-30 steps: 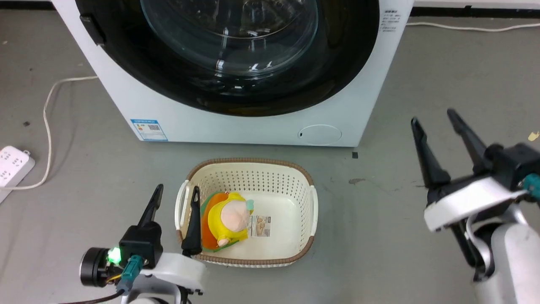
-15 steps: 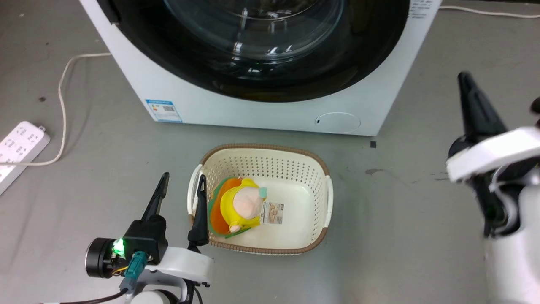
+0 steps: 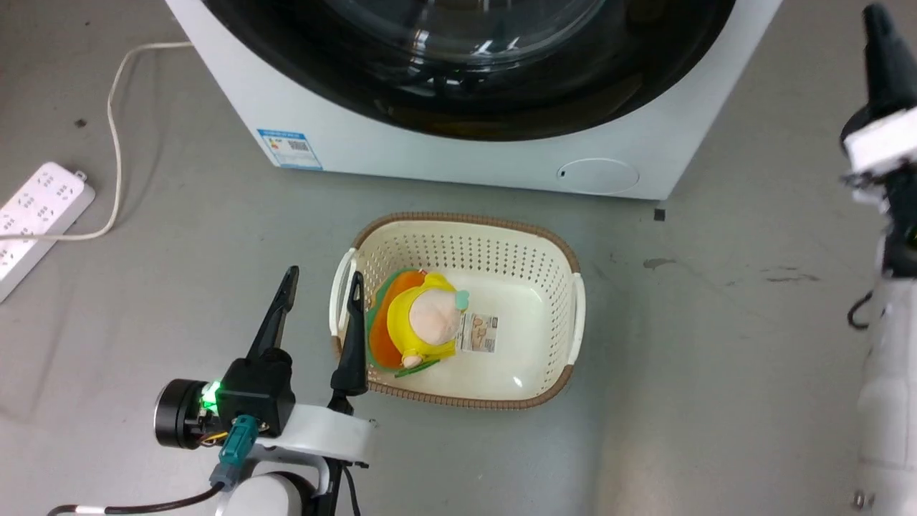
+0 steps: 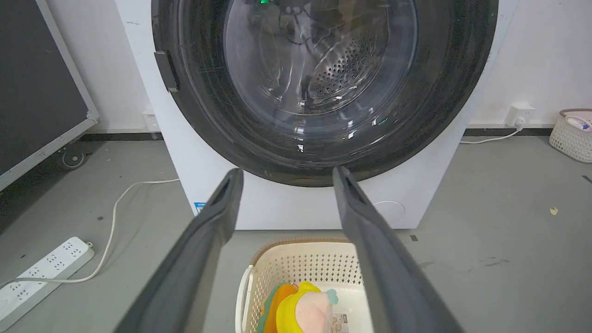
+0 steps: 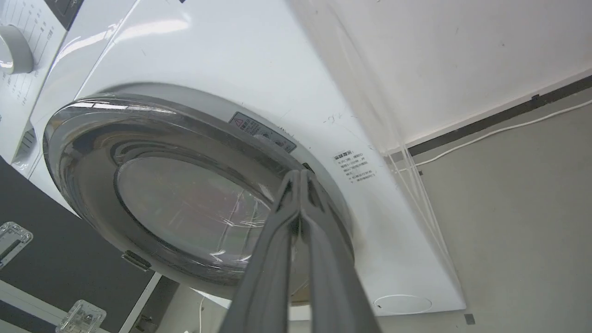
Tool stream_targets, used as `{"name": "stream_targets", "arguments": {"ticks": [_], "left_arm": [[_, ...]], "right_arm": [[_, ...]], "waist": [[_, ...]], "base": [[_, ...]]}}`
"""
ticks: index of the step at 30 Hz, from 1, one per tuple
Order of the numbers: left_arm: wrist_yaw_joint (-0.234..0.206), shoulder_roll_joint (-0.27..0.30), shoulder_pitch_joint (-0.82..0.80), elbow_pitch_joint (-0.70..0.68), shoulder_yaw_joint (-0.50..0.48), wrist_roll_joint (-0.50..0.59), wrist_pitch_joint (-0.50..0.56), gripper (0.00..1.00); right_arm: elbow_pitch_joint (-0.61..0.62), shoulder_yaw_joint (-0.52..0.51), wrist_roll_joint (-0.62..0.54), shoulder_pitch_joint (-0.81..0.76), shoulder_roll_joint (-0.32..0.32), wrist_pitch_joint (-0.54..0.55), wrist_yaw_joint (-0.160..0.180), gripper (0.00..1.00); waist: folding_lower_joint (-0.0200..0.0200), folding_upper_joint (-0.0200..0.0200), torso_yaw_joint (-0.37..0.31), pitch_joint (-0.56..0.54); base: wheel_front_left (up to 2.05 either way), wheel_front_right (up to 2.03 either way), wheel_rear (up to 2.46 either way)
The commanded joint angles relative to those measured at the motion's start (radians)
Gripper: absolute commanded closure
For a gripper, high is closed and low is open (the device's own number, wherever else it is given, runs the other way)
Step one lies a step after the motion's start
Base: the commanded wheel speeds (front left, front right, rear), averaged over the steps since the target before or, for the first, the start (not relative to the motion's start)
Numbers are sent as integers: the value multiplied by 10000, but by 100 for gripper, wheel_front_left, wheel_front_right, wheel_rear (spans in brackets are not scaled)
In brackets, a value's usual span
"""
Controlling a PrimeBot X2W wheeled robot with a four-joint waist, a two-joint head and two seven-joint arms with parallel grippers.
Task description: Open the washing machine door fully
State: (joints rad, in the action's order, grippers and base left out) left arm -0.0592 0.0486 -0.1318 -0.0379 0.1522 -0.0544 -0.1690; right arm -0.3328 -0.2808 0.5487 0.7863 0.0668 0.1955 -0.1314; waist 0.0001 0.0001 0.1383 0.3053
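The washing machine (image 3: 458,161) stands at the top of the head view, its white front facing me. The washing machine door (image 4: 323,92) stands slightly ajar, its right side off that front, with its black tab (image 4: 165,71) on the rim's left. My left gripper (image 3: 321,283) is open low over the floor, beside a basket and well short of the door (image 3: 466,86). From its own camera the left gripper (image 4: 287,172) points at the rim's bottom. My right gripper (image 3: 875,18) is raised at the far right. Its fingers are pressed together, and the right gripper (image 5: 299,175) points at the door's right rim (image 5: 185,199). Whether it touches the rim is unclear.
A cream basket (image 3: 458,236) holding a yellow plush toy (image 3: 423,322) sits on the floor in front of the machine. A white power strip (image 3: 39,215) and its cable (image 3: 114,129) lie at the left. Another basket (image 4: 571,138) stands by the far wall.
The head camera has shifted, so the whole scene sits differently. My right gripper has moved toward the door's right side and its fingers went from open to shut. The left gripper stays put.
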Motion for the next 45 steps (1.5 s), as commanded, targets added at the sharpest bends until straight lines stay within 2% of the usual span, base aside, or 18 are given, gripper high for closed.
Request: {"name": "stream_targets", "arguments": {"ticks": [1, 4, 7, 9, 33, 39, 45], "left_arm": [[-61, 11, -226, -65, 82, -62, -106, 0], [-118, 12, -405, -125, 219, -118, -211, 0], [-144, 12, -475, -146, 265, -139, -253, 0], [-173, 12, -567, -174, 337, -165, -316, 0], [-599, 15, -1263, -344, 1202, -564, -796, 0], [-736, 16, -1386, -343, 1360, -637, -922, 0], [-721, 16, -1239, -205, 1214, -560, -927, 0]], "right_arm": [[-381, -279, 282, 652, -32, 270, 5, 100], [-1455, -1026, 395, 1842, 53, 958, 5, 100], [-1938, -1298, 380, 2324, 87, 1292, 6, 100], [-2712, -1721, 345, 3051, 149, 1887, 6, 100], [-7228, -4875, 78, 7658, 1172, 5234, 7, 100], [-8232, -5417, -42, 8208, 1445, 6157, 7, 100], [-8244, -5309, -239, 7162, 1325, 6632, 7, 100]], "waist": [[-1, -1, 104, 148], [-1, -1, 304, 497], [-1, -1, 384, 644], [-1, -1, 498, 888], [-1, -1, 1375, 2234], [-1, -1, 1501, 2274], [-1, -1, 1310, 1542]], "base": [[0, 0, 0], [0, 0, 0], [0, 0, 0], [0, 0, 0], [0, 0, 0], [0, 0, 0], [0, 0, 0]]}}
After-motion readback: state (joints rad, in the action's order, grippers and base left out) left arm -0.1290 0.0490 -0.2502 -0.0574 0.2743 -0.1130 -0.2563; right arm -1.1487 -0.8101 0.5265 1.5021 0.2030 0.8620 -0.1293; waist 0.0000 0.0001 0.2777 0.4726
